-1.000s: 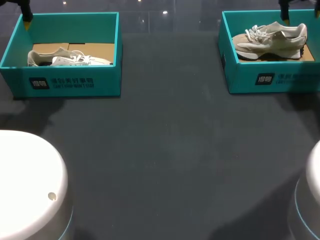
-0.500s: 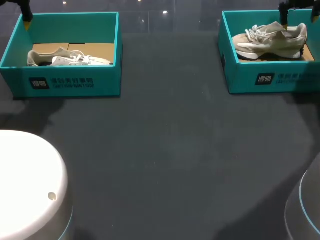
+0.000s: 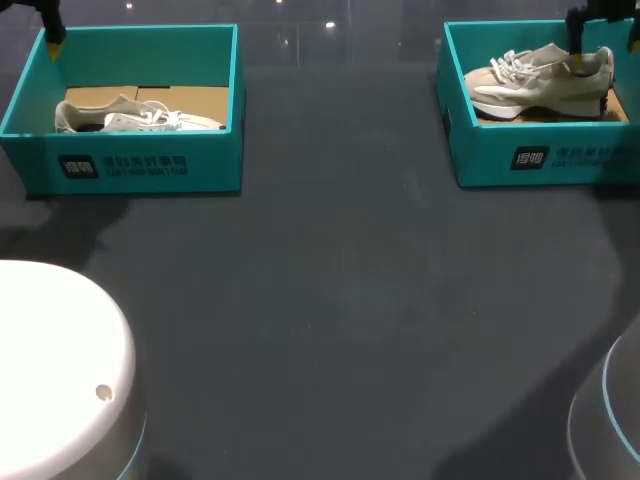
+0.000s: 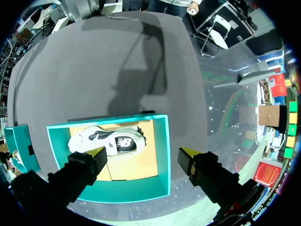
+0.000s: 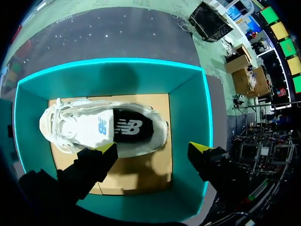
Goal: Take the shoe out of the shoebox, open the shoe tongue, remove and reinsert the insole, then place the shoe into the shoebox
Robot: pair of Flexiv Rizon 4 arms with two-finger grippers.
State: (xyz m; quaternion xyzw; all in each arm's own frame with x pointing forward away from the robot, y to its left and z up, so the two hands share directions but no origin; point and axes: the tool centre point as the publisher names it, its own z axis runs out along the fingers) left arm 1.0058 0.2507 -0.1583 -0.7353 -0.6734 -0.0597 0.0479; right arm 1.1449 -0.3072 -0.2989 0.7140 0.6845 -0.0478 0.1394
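My right fingers (image 5: 104, 149) are spread wide and pinch nothing. They hang over the right shoebox (image 5: 187, 117), with the beige sneaker (image 5: 94, 128) just ahead of them on the cardboard floor. One yellow tip sits over the sneaker's near edge at mid-length, and the other sits over the box's wall past the heel. From the wrist view I look straight down into the shoe: laces at the toe end, pale tongue, dark insole showing through the opening. In the head view those fingers (image 3: 577, 38) stand at the heel end of the sneaker (image 3: 540, 82). I cannot tell whether the tip touches the collar. The sneaker stands upright inside the teal box (image 3: 540, 155), with its toe toward the table's middle.

My left fingers (image 4: 98, 152) are also spread with nothing between them. One tip is over the floor of the left shoebox (image 4: 162, 155), beside the white sneaker (image 4: 109, 140). The other tip is outside the box's wall. In the head view only 1 left finger (image 3: 52, 32) shows, at the far outer corner of the left box (image 3: 140, 165). The white sneaker (image 3: 135, 117) lies low on the cardboard inside, toe pointing toward the table's middle.

The 2 shoeboxes sit well apart at the far corners of the dark grey table (image 3: 340, 300), both without lids.
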